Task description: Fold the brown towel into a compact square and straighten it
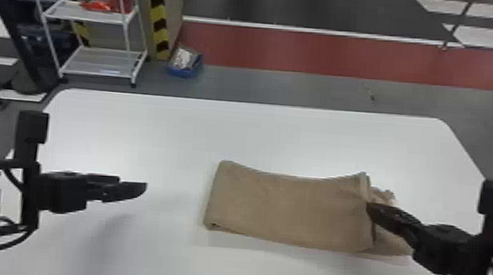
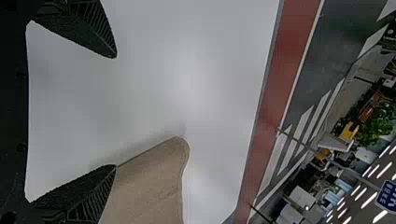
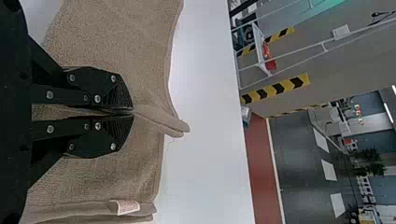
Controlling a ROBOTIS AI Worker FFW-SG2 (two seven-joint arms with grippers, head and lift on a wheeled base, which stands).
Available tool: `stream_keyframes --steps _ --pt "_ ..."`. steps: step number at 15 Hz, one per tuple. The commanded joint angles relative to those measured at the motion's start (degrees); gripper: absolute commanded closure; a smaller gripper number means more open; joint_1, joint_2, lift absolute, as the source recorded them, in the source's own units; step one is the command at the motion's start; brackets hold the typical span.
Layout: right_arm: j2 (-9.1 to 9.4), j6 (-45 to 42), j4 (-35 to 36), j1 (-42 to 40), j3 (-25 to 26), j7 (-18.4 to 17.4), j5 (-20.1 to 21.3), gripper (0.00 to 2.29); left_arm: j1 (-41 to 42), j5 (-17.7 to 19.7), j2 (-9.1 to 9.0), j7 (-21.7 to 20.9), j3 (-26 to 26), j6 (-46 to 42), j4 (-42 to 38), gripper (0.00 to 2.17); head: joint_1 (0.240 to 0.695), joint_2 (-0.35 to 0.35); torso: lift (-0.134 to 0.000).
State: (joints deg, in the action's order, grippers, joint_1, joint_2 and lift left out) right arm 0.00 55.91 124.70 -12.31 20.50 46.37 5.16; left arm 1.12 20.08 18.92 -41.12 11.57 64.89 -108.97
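Observation:
The brown towel [image 1: 290, 210] lies folded as a wide rectangle on the white table, right of the middle, with a looser flap at its right end. My right gripper [image 1: 372, 210] is at that right end; in the right wrist view my right gripper [image 3: 123, 112] is closed on a raised fold of the towel [image 3: 140, 51]. Left of the towel, apart from it, my left gripper [image 1: 143, 188] hangs over the table. From the left wrist, my left gripper [image 2: 114, 112] has its fingers spread wide with nothing between them, and a towel corner [image 2: 159, 186] shows beyond one finger.
The white table [image 1: 154, 127] has its far edge well beyond the towel. On the floor past it stand a white wire shelf [image 1: 104, 63] with red items and a small blue box [image 1: 185, 63]. A white tag [image 3: 127, 207] shows on the towel's edge.

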Motion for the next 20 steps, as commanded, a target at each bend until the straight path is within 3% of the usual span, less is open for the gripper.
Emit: stream_keyframes --steps 1,3,8,11,16,18,20 --pt "0.05 3.29 3.88 0.53 2.97 0.13 -2.18 1.05 0.2 -0.04 -0.03 -0.01 0.03 0.11 -0.37 0.04 0.695 -0.04 -0.124" --pt "0.05 6.45 4.14 1.76 5.87 0.48 -2.35 1.05 0.28 -0.04 -0.03 0.08 -0.06 0.11 -0.37 0.04 0.695 -0.05 -0.124" --pt "0.05 3.99 -1.48 2.64 5.25 0.39 -1.21 1.05 0.55 -0.65 -0.2 0.08 -0.59 0.64 -1.07 0.04 0.695 -0.101 -0.124" --pt "0.05 11.38 0.36 5.01 9.65 0.65 -2.79 1.05 0.99 -0.56 -0.2 0.08 -0.32 0.64 -1.34 0.06 0.695 -0.098 -0.124" --pt "0.05 4.7 -5.96 4.13 9.65 0.48 -2.0 1.05 1.08 -0.83 -0.82 0.08 -0.76 0.64 -1.42 0.06 0.695 -0.141 -0.124" --pt "0.05 6.63 -4.65 4.66 10.7 0.74 -4.55 1.05 1.08 -1.18 -0.82 0.25 -0.67 0.64 -1.69 0.06 0.695 -0.146 -0.124" --pt "0.05 13.66 -2.54 7.03 15.8 1.27 -7.27 1.05 1.43 -1.09 -0.82 0.25 -0.06 1.17 -1.95 0.06 0.695 -0.141 -0.124"
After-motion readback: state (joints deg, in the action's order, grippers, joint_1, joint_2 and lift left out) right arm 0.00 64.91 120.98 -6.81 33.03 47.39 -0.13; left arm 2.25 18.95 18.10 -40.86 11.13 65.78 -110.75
